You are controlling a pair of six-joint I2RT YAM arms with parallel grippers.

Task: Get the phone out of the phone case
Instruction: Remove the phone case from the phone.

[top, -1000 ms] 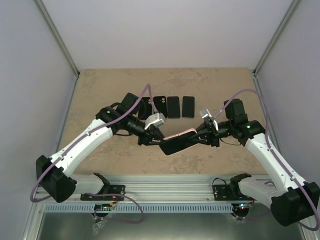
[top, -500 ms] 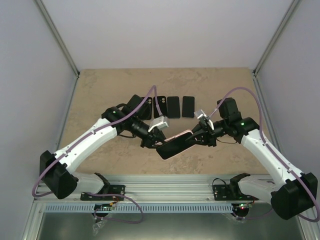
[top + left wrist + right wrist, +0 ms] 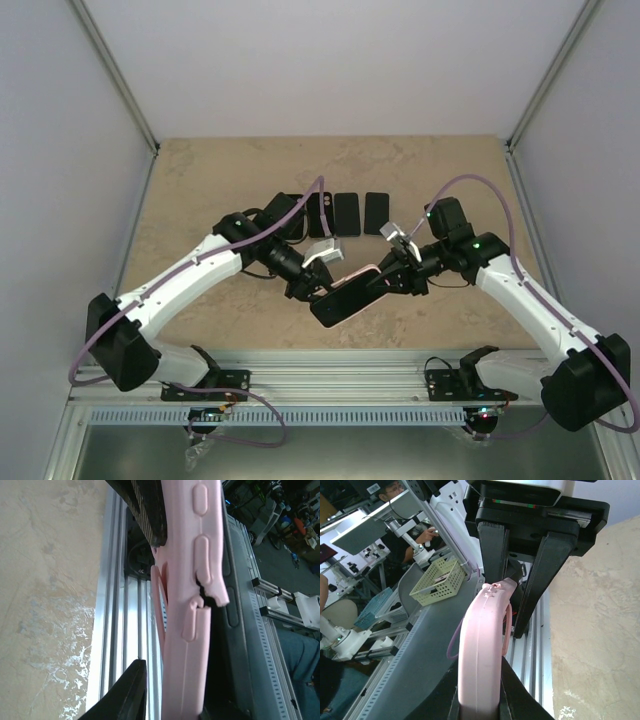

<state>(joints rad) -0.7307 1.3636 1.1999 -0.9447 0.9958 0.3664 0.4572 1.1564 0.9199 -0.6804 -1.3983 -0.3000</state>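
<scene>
The phone (image 3: 336, 302), dark screen up, hangs in mid-air over the table's near half in its pink phone case (image 3: 357, 274). My right gripper (image 3: 393, 272) is shut on the case's right end; its fingers press both sides of the pink edge (image 3: 479, 645). My left gripper (image 3: 318, 285) straddles the left end. In the left wrist view one finger (image 3: 127, 692) stands a small gap away from the case (image 3: 187, 605), so the jaws are narrowly open. The case's lip (image 3: 212, 592) is split and lifted off the dark phone (image 3: 223, 650).
Several dark phones or cases lie in a row at the back of the table (image 3: 347, 213). The aluminium rail (image 3: 340, 378) with both arm bases runs along the near edge, right below the held phone. Frame posts and white walls close in the sides.
Both arms have carried the phone slightly left and toward the near edge. The left gripper's jaws have narrowed a little around the case's end. The right grip is unchanged.
</scene>
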